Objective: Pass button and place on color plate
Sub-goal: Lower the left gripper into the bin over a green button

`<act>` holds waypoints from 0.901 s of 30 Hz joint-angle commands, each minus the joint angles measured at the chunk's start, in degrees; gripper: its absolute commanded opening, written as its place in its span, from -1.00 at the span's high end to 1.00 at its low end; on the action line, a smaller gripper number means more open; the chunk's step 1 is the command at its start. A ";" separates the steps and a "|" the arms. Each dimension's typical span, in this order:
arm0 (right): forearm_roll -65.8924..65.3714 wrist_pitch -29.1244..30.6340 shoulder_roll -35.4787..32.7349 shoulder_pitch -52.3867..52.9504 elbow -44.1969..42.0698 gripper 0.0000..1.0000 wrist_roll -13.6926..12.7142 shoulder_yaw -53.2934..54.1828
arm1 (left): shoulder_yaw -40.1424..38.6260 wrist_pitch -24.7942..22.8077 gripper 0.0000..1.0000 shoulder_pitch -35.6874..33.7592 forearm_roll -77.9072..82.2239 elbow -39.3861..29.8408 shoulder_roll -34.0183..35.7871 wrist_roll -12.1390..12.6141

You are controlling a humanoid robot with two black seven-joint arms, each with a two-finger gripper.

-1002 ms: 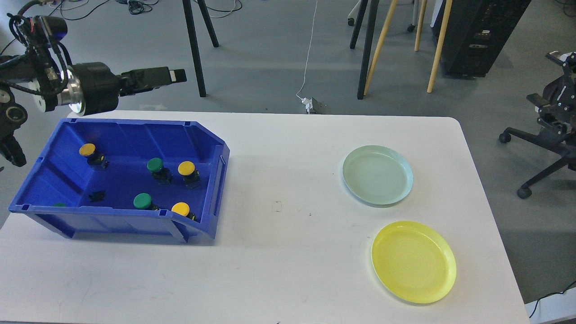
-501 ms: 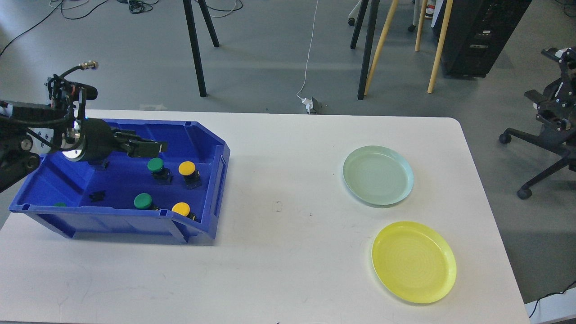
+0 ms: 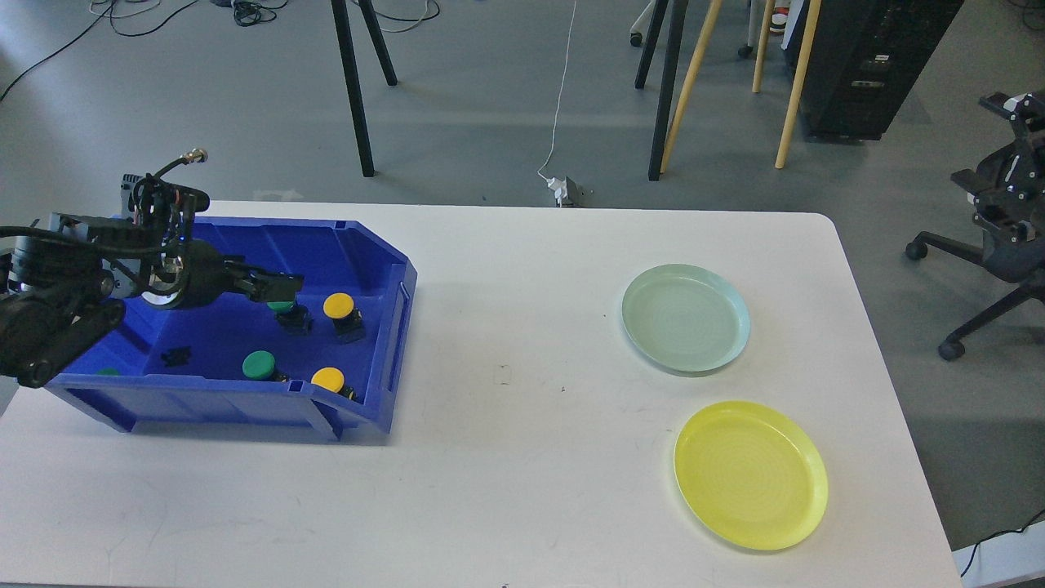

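Note:
A blue bin (image 3: 392,327) at the left of the white table holds several push buttons. My left gripper (image 3: 283,287) reaches into the bin from the left, right over a green button (image 3: 283,309) that it partly hides; its dark fingers cannot be told apart. A yellow button (image 3: 338,306) stands just right of it. Another green button (image 3: 259,364) and a yellow button (image 3: 328,379) lie near the bin's front wall. A pale green plate (image 3: 686,318) and a yellow plate (image 3: 751,474) sit at the right. My right arm (image 3: 1000,163) is off the table at the far right, its gripper unclear.
A small black part (image 3: 175,356) and a bit of green (image 3: 108,371) lie at the bin's left front. The white table (image 3: 522,457) has its edge just past the plates. Stand legs (image 3: 353,90) and an office chair base (image 3: 963,327) are on the floor beyond.
My left arm has come down from above and behind the bin into it. The gripper now sits over the green button, and the arm hides the far-left yellow button.

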 commanded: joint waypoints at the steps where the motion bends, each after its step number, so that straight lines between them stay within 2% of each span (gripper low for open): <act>1: -1.21 0.00 0.54 0.09 -0.03 -0.98 0.00 -0.02 | 1.31 1.20 -1.00 0.38 -0.09 2.46 -1.59 -0.47; 4: -1.47 0.00 0.72 0.09 -0.03 -0.98 0.00 -0.02 | 4.03 1.90 -1.00 0.38 -0.97 3.25 -1.85 -0.74; 10: -1.82 0.00 1.25 0.01 -0.03 -0.98 -0.26 -0.02 | 4.30 2.52 -1.00 0.47 -1.06 6.15 -4.13 -1.00; 17: -2.70 0.00 1.60 0.01 -0.03 -0.98 -0.26 -0.02 | 4.39 2.52 -0.99 0.56 -1.06 11.25 -7.12 -2.67; 27: -2.88 0.00 1.77 -0.08 -0.03 -0.98 -0.26 -0.02 | 4.48 2.08 -0.87 1.26 -1.06 11.52 -6.77 -2.84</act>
